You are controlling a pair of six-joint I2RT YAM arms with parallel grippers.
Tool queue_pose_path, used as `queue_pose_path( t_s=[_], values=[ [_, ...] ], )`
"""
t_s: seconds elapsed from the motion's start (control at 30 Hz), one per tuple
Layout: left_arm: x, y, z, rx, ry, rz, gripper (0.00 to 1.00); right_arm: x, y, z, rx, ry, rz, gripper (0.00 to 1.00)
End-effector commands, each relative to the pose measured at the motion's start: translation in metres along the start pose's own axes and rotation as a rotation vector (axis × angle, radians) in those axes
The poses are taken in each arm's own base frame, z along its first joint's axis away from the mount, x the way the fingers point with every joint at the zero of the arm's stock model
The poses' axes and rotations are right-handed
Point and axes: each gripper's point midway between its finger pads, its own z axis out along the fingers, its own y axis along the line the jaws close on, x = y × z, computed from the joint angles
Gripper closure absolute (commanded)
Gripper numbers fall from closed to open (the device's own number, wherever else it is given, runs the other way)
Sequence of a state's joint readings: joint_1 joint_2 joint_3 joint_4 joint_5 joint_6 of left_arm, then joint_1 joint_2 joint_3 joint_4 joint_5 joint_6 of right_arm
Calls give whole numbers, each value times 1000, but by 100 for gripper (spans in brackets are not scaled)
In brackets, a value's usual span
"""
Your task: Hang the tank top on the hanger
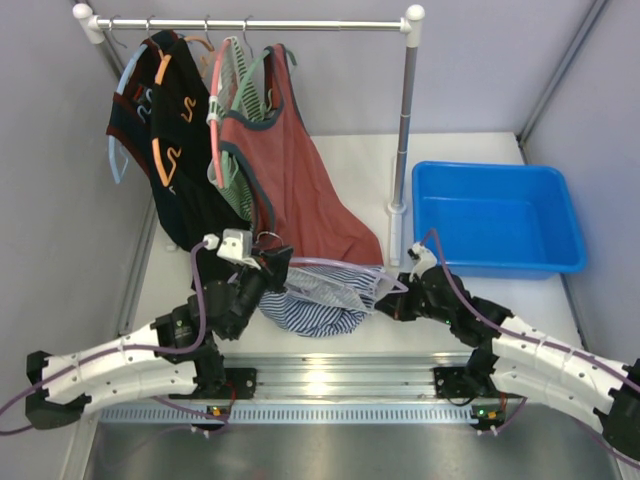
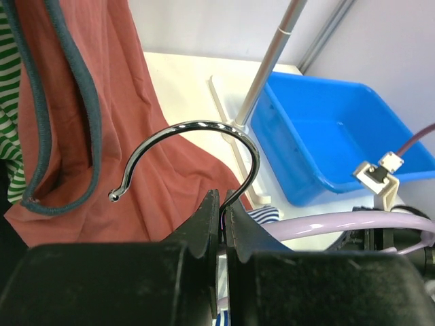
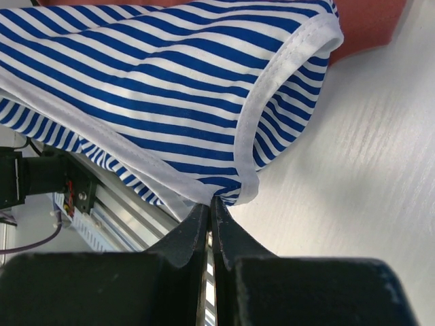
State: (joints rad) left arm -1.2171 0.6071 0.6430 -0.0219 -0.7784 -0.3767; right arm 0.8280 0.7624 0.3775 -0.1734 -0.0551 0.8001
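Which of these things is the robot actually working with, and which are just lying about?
In the job: small navy-and-white striped tank top, pinched by the right gripper; thin pale lilac plastic hanger, its metal hook clamped by the left gripper.

Just around: rust-red tank top, green-striped top and black garment hanging on the rail; blue plastic tub.

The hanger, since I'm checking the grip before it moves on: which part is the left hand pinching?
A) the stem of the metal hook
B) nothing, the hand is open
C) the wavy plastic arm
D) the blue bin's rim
A: in the left wrist view the left hand is shut on the hook stem of the hanger, and the hook curves up above it.
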Motion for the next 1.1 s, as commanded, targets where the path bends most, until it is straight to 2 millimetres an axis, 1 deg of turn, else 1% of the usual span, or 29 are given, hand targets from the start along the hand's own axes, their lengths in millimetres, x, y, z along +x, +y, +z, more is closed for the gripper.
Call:
queue_pose_path(
  t_s=[0.0, 0.1, 0.13, 0.3, 0.47, 0.6, 0.73, 0.8, 0.9, 0.93, 1.0, 1.03, 1.07],
  values=[
    [-29, -1, 4, -35, -112, -112, 100, -1, 2, -1, -24, -9, -13, 100],
    [-30, 4, 4, -62, -129, -121, 100, 0, 1, -3, -18, -6, -17, 100],
    [-30, 5, 4, -65, -132, -122, 100, 3, -2, -3, -8, 2, -19, 100],
    [-29, 13, 4, -104, -142, -127, 100, 6, -3, -4, -11, 7, -17, 100],
    [-24, 26, 4, -169, -154, -115, 100, 4, -1, -9, -11, 5, -22, 100],
    [-22, 29, 5, -186, -153, -91, 100, 3, -3, -14, 4, 5, -21, 100],
    [-17, 31, 5, -190, -145, -63, 100, -3, 1, -20, 6, -4, -26, 100],
    [-15, 30, 5, -182, -139, -50, 100, -5, -1, -22, 31, -7, -26, 100],
    [-11, 32, 4, -179, -121, -18, 100, -12, 0, -26, 60, -8, -28, 100],
    [-11, 31, 4, -173, -116, -11, 100, -17, 5, -28, 56, -17, -29, 100],
    [-8, 33, 3, -172, -102, 14, 100, -22, 2, -30, 92, -27, -26, 100],
    [-8, 32, 1, -161, -100, 17, 100, -30, 6, -32, 97, -45, -26, 100],
    [-7, 34, 1, -164, -96, 24, 100, -29, 4, -33, 121, -32, -26, 100]
  ],
)
